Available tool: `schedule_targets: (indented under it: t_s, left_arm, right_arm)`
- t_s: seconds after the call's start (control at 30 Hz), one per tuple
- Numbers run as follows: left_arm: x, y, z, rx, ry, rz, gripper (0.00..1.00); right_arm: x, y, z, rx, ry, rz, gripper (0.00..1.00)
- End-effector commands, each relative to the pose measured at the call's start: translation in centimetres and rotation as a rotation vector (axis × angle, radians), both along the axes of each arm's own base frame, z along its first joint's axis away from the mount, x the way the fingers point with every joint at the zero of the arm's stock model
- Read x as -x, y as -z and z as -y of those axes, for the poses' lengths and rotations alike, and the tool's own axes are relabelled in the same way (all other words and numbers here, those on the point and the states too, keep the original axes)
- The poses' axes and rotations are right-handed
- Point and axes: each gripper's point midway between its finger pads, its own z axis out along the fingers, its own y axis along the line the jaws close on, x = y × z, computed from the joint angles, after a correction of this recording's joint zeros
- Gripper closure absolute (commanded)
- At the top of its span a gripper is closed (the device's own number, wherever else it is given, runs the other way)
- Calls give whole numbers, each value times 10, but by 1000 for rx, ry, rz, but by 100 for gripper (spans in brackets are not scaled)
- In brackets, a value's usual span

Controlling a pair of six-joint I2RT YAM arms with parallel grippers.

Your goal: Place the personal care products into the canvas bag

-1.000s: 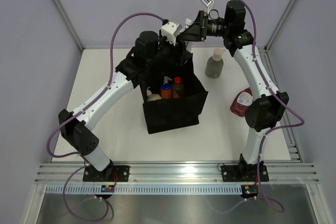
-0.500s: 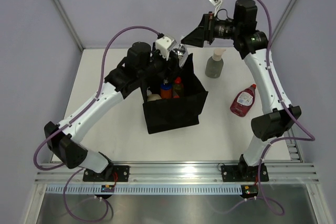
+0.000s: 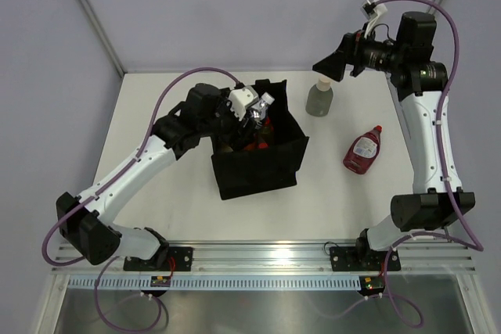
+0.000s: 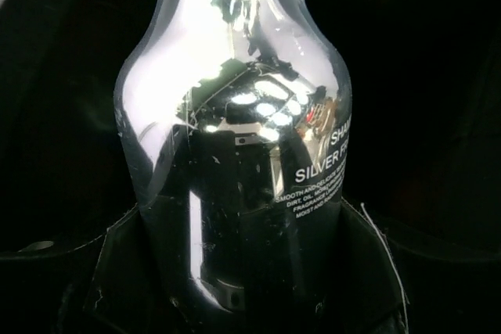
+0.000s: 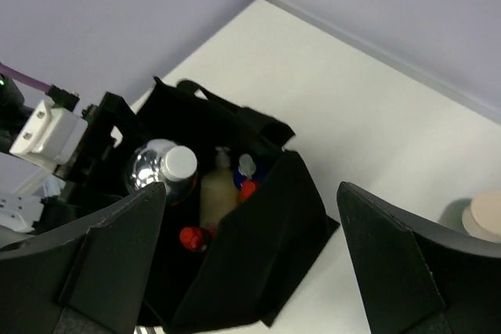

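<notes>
The black canvas bag (image 3: pixel 262 163) stands open mid-table. My left gripper (image 3: pixel 257 115) is shut on the small silver white-capped bottle (image 3: pixel 264 104), holding it in the bag's mouth; in the left wrist view the bottle (image 4: pixel 235 138) fills the frame between the jaws (image 4: pixel 243 279). In the right wrist view the bag (image 5: pixel 258 256) holds the cream bottle (image 5: pixel 217 193), a blue cap (image 5: pixel 249 165) and a red cap (image 5: pixel 191 236). My right gripper (image 3: pixel 333 64) is open and empty, high above the grey-green pump bottle (image 3: pixel 318 99). The flat dark red bottle (image 3: pixel 362 149) lies right of the bag.
Metal frame posts stand at the table's far corners (image 3: pixel 113 60). An aluminium rail (image 3: pixel 266 256) runs along the near edge with both arm bases on it. White tabletop (image 3: pixel 180 209) shows left of and in front of the bag.
My left gripper has lowered the silver bottle from above the bag's far rim into its mouth. My right arm has swung right and away from the bag.
</notes>
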Motion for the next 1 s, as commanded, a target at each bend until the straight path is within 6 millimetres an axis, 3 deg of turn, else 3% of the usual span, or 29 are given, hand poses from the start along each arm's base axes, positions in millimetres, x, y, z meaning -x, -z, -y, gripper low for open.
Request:
schedule_targets:
  t_s: [0.0,0.03,0.07,0.17,0.37,0.5,0.63,0.7,0.73,0.87,0.97]
  left_arm:
    - [-11,-39,10,50,56,138,85]
    - [-11,-38,10,40,59,145,76]
    - [-12,-36,8,28,56,145,55]
    - [-14,-28,6,-2,60,147,36]
    - [-19,-5,26,-29,153,79,34]
    - [-20,10,38,-51,223,15,28]
    - [-25,26,35,-83,206,13,18]
    - [-28,25,33,-82,187,37,11]
    - [-27,29,32,-84,183,30,1]
    - [-28,24,33,-62,171,33,1]
    - [-29,9,32,-38,145,59,1]
  right_arm:
    - [8,29,28,141,92,19,1]
    - [5,50,42,164,132,-21,1]
    - [10,50,51,189,157,10,0]
    - [19,72,69,207,207,-20,1]
    - [38,93,79,198,234,-63,1]
    - [44,107,86,246,250,-94,1]
    - [49,120,97,275,274,-124,0]
    - [50,126,102,280,283,-138,1]
    - [51,131,105,283,291,-151,1]
    - [54,143,111,294,300,-187,0]
    - [58,149,116,313,312,-198,0]
